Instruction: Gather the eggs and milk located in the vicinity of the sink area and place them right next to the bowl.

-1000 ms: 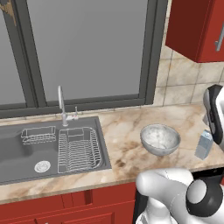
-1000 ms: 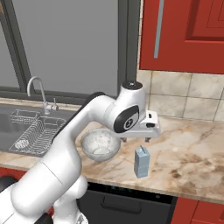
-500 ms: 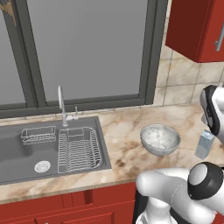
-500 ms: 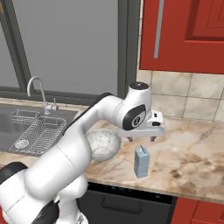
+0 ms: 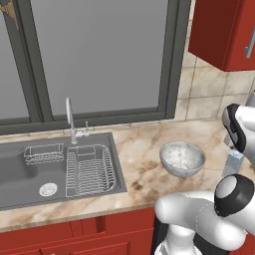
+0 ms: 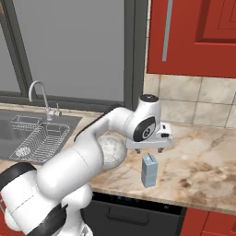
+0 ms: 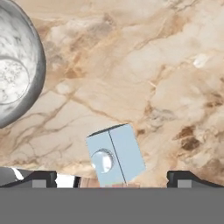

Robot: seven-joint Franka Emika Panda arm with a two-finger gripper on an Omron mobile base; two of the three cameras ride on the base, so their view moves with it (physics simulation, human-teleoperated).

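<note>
hand view looks straight down past my claw (image 7: 111,183), jaws spread wide and holding nothing, onto the top of the milk (image 7: 115,155) standing near the front edge of the bench (image 7: 144,65). i'm off-centre over the carton, so closing from here could clip a corner and tip it toward that edge. farther along, the bowl (image 6: 112,151) sits just beside it. since a second ago my arm has shifted only slightly over the carton.

- Bowl (image 6: 113,150): the arm covers its left half in the right base view.
- Milk (image 5: 232,162): mostly in view, near the counter's (image 5: 144,159) right end.
- Sink (image 5: 30,174): cut off at left; eggs perhaps there, can't tell.
</note>
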